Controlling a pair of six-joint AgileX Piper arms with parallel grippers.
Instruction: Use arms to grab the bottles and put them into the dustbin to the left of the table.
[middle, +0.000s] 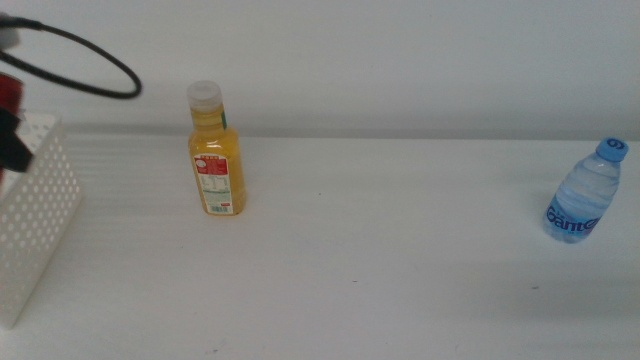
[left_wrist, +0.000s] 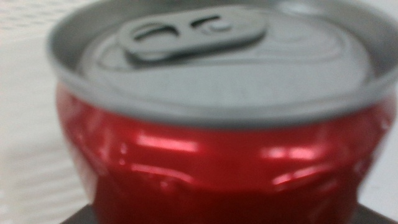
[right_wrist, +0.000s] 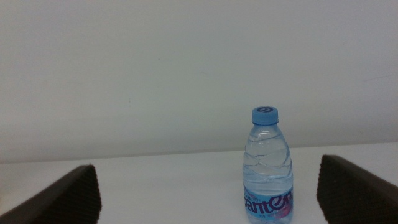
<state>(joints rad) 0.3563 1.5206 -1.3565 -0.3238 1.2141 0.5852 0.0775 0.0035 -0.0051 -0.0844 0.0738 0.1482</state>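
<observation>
Left fingers grip red can over dustbin; right fingers spread, facing water bottle.

left arm: barely in frame, just a black cable looping off a greyish bit at the top corner, dark finger tip poking out | right gripper: two matte black wedge-shaped jaws, plain, kinda chunky
</observation>
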